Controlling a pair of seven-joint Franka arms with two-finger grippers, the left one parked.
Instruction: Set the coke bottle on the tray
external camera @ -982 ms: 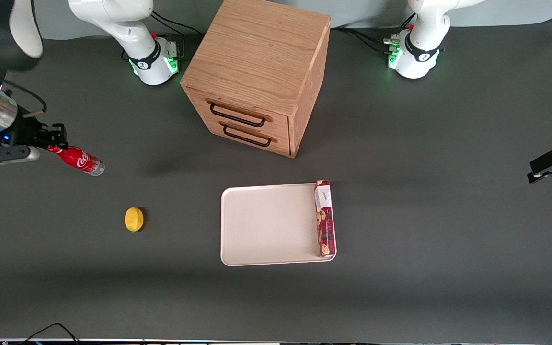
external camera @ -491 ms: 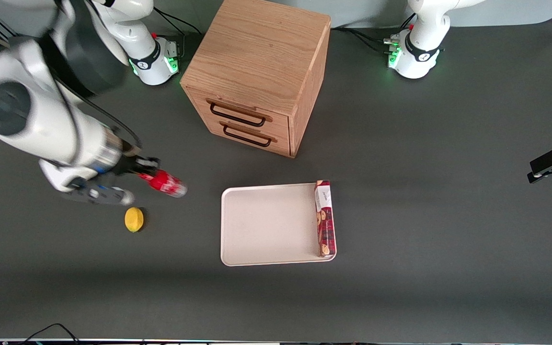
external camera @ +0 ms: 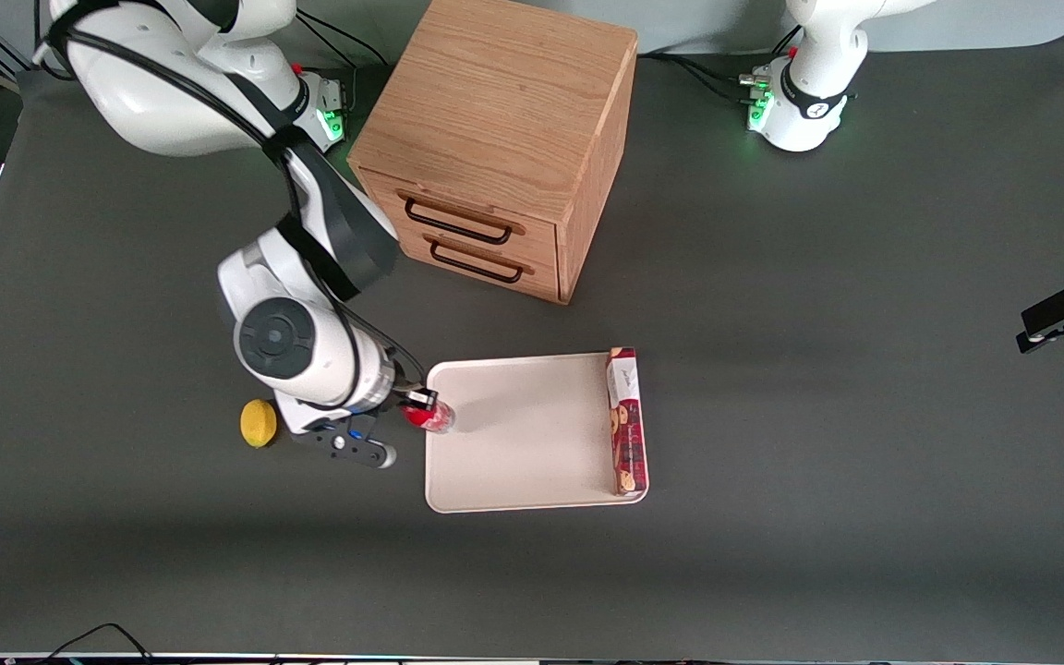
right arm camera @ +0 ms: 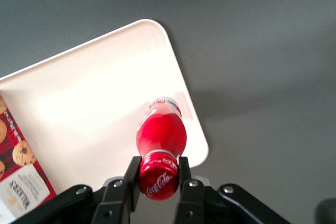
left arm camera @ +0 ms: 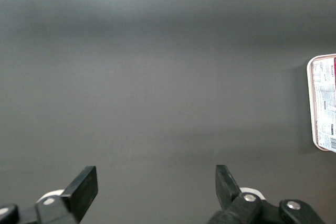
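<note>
The small red coke bottle (external camera: 429,417) hangs from my right gripper (external camera: 419,403), which is shut on its red cap (right arm camera: 157,178). The bottle's body (right arm camera: 160,131) is above the cream-white tray (external camera: 518,434), just inside the tray's edge (right arm camera: 186,103) that lies toward the working arm's end of the table. I cannot tell whether its silvery base touches the tray.
A long red biscuit box (external camera: 626,420) lies on the tray along its edge toward the parked arm; it also shows in the right wrist view (right arm camera: 18,174). A yellow lemon (external camera: 258,423) sits beside my arm. The wooden drawer cabinet (external camera: 500,139) stands farther from the front camera.
My right gripper has carried the coke bottle from the working arm's end of the table, past the lemon, to above the tray's near edge. Nothing else has moved.
</note>
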